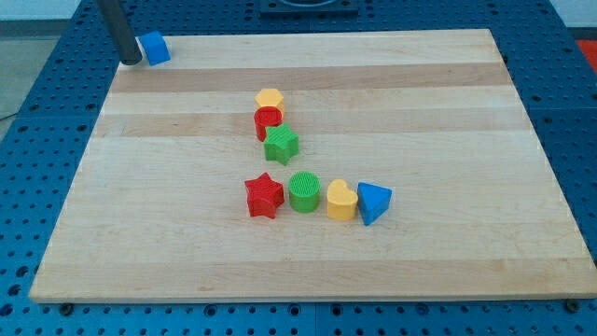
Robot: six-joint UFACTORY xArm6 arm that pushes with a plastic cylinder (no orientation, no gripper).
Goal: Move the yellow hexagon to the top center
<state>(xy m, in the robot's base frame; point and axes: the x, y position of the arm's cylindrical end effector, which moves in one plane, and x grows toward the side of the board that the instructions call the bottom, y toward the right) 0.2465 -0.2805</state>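
Fingers were absent: your tip (131, 62) was just left of the blue cube (154, 48) at the top-left corner; yellow hexagon (270, 98) remained unmoved mid-board.

Board (448, 112): pale wood, laid in lengthwise strips with visible grain, smooth, low satin sheen. Surround (569, 112): blue perforated sheet, looks like painted metal, semi-gloss. Rod: dark, matt; tip (131, 63) at 9 o'clock of the blue block (154, 48), which looks like smooth plastic. Green star (281, 145) and green cylinder (304, 191): fine ribbed tops, matt. Yellow hexagon (270, 97), red cylinder (268, 120), red star (264, 195), yellow heart (341, 200), blue triangle (373, 202): plastic-looking, mostly matt.
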